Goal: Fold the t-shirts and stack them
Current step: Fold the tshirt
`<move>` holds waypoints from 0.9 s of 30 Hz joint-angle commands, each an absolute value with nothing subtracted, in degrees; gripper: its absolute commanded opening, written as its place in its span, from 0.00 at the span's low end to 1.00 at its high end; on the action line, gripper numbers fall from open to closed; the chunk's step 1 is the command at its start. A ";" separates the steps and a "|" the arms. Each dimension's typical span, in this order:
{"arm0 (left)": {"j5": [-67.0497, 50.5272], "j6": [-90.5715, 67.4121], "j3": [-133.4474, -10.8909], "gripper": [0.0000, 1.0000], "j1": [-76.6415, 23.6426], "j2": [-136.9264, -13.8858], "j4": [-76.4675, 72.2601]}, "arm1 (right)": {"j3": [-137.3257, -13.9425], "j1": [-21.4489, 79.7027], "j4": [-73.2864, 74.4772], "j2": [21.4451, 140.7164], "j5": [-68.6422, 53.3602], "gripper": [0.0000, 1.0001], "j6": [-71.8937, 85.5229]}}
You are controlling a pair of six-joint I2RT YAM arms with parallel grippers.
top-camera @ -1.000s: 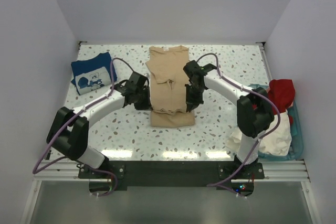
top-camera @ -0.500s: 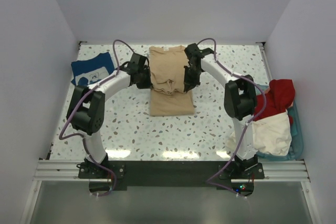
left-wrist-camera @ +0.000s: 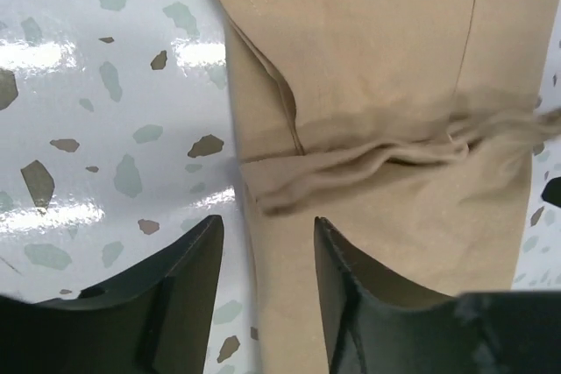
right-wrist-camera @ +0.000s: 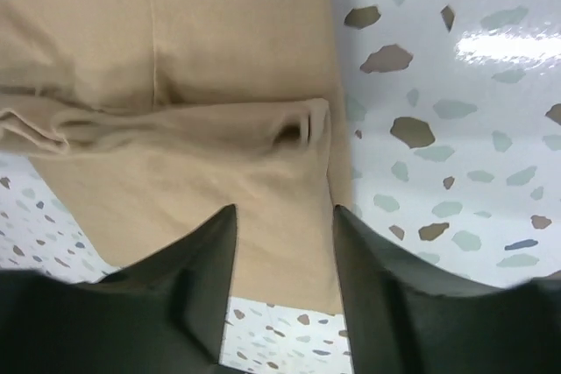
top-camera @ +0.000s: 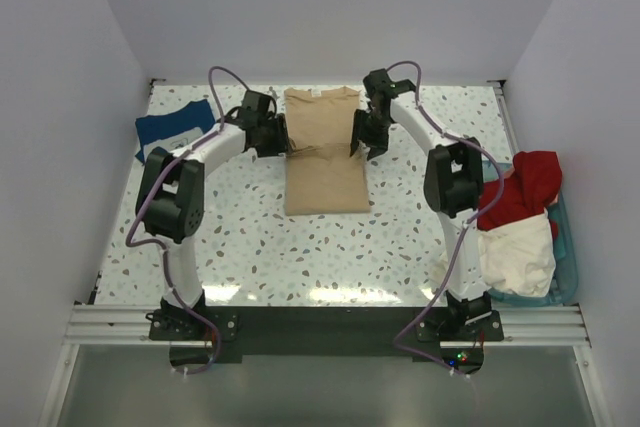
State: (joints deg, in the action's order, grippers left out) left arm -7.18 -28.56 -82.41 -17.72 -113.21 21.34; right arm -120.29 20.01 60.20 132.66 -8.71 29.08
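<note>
**Asker:** Where is the tan t-shirt, and what are the pincers doing?

**Describer:** The tan t-shirt [top-camera: 322,172] lies flat at the middle back of the speckled counter [top-camera: 420,237], narrowed into a long strip with its collar at the far end. A rumpled hem [left-wrist-camera: 368,164] crosses it partway along. The left pincer [top-camera: 283,137] sits at its left edge and the right pincer [top-camera: 363,137] at its right edge, level with that hem. Both wrist views show the fingers spread apart with nothing between them.

**Asker:** And the other shirts?

**Describer:** A navy t-shirt [top-camera: 170,132] lies folded at the far left. A red t-shirt [top-camera: 525,182] and a cream t-shirt [top-camera: 515,257] are heaped in the teal basket [top-camera: 568,257] at the right.

**Asker:** How would the tan one handle?

**Describer:** It looks light, thin and limp, with no stiffness. It probably sags wherever it is unsupported, and its stacked layers likely slip over each other. The glossy counter would let it slide rather than hold it.

**Asker:** So where should it be gripped?

**Describer:** Probably at the two side edges, both at once and at matching points. Each pinch should catch every layer, so that no edge trails or bunches.
</note>
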 commanded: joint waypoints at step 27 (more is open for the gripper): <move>-10.63 -33.48 -48.43 0.49 -21.71 -89.74 9.75 | -82.27 20.65 46.23 110.57 -16.26 0.43 30.06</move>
State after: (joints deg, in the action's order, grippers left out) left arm -9.89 -32.29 -49.50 -21.52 -92.62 12.91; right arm -83.40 20.03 50.33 113.80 -13.58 28.56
